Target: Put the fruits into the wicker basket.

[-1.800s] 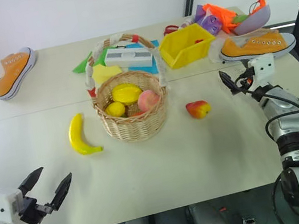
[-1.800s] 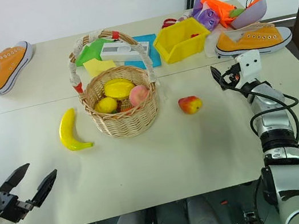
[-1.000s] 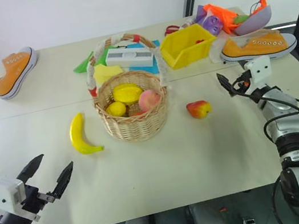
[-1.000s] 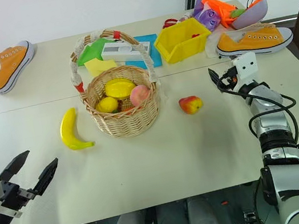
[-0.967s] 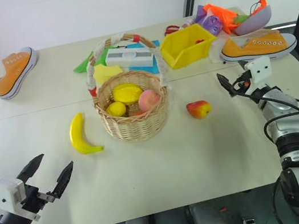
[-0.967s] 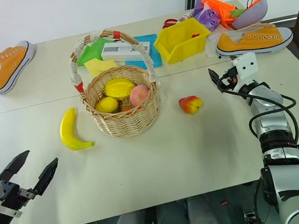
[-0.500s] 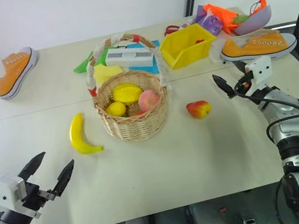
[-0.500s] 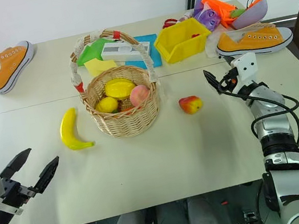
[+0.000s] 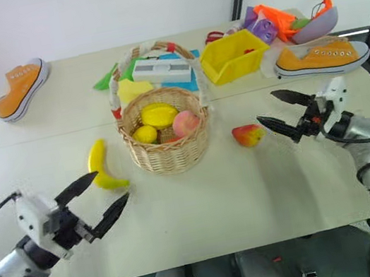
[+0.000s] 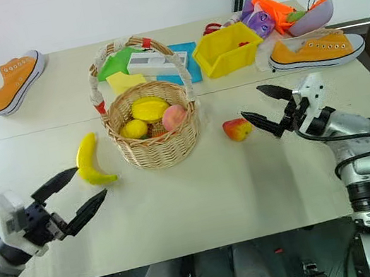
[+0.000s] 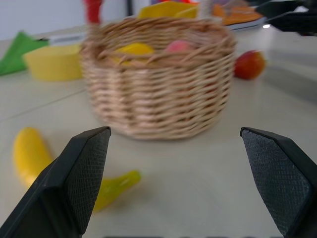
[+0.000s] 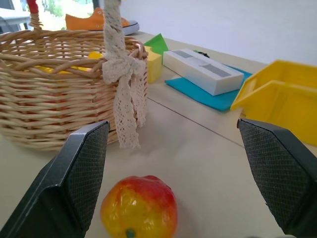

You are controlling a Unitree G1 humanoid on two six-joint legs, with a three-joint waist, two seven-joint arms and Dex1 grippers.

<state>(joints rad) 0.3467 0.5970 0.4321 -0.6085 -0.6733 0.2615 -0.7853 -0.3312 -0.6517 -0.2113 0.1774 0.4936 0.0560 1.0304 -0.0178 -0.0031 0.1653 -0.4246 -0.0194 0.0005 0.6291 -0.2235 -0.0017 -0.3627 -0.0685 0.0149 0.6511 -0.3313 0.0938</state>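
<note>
The wicker basket (image 9: 170, 154) stands mid-table with two yellow lemon-like fruits (image 9: 157, 114) and a pink peach (image 9: 184, 123) inside. A yellow banana (image 9: 98, 167) lies on the table to its left. To the basket's right lies a red-and-yellow fruit (image 9: 247, 134). My left gripper (image 9: 111, 187) is open, just in front of the banana and pointing toward the basket (image 11: 158, 94). My right gripper (image 9: 265, 107) is open and empty, close to the right of the red-and-yellow fruit (image 12: 139, 208), pointing at it.
Behind the basket lie a yellow wedge block (image 9: 132, 89), a white box (image 9: 158, 70) and a yellow plastic bin (image 9: 233, 54). Orange sneakers sit at the far left (image 9: 16, 81) and far right (image 9: 319, 57). A pile of toys (image 9: 286, 20) fills the back right corner.
My left gripper has moved right and up, closer to the banana. My right gripper has swung left and now points at the red-and-yellow fruit. Both stay open.
</note>
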